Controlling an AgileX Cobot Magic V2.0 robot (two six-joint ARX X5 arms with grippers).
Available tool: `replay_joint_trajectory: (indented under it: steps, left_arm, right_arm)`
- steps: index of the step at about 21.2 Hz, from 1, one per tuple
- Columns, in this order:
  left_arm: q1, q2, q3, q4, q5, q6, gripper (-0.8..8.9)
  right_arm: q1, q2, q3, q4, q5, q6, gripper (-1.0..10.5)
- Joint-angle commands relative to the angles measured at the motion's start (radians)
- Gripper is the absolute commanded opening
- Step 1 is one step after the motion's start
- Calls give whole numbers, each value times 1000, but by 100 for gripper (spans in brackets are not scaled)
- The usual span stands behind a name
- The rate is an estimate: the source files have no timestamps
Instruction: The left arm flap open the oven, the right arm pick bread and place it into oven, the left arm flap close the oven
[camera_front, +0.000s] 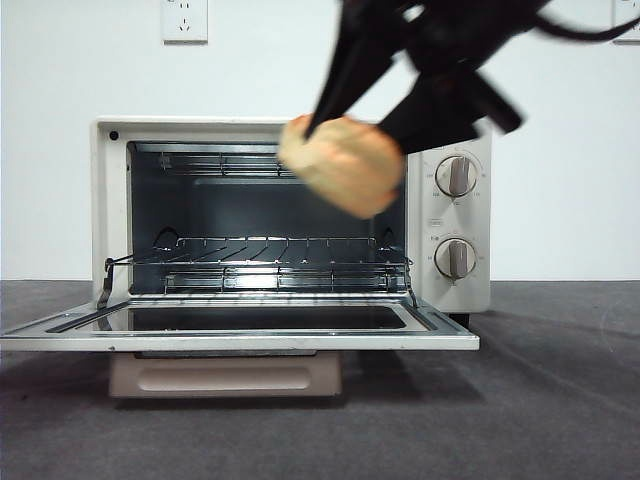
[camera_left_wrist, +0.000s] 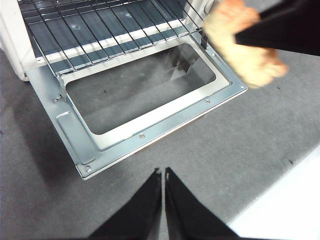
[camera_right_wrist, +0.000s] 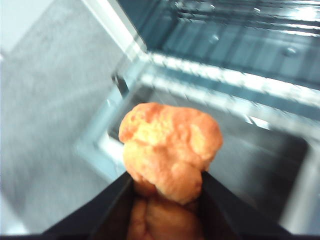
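The cream-white oven stands with its door flapped down flat and its wire rack bare. My right gripper comes in from the top right, shut on the golden-orange bread, which hangs in the air before the upper right of the oven's opening. From the right wrist, the bread sits between the two black jaws, over the open door. The left wrist view shows the bread above the door's right corner. My left gripper is shut and hovers over the grey mat in front of the door.
The beige handle hangs under the lowered door's front edge. Two round knobs are on the oven's right panel. A grey mat covers the table, with a white wall and a socket behind.
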Motion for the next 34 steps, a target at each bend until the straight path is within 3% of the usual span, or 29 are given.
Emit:
replay_joint_trajectory:
  steps: [1,7,14,18,25,34]
  left_arm:
    - [-3,4,4,8,2,-9,16]
    - [-3,4,4,7,2,3,16]
    - [-3,4,4,6,2,3,16]
    - [-3,4,4,6,2,3,16]
    - [-3,4,4,3,2,6,16]
    - [-3,4,4,-8,2,6,16]
  right_arm:
    - [11,122,88,50,33,45,167]
    - [10,369,300,60,187,45,167]
    - [2,501,349,163,367,45,168]
    - [-4,523,349,174,375,44,187]
    - [-4,522,349,173,367,41,389]
    - [-2,480,349,159,357,39,393]
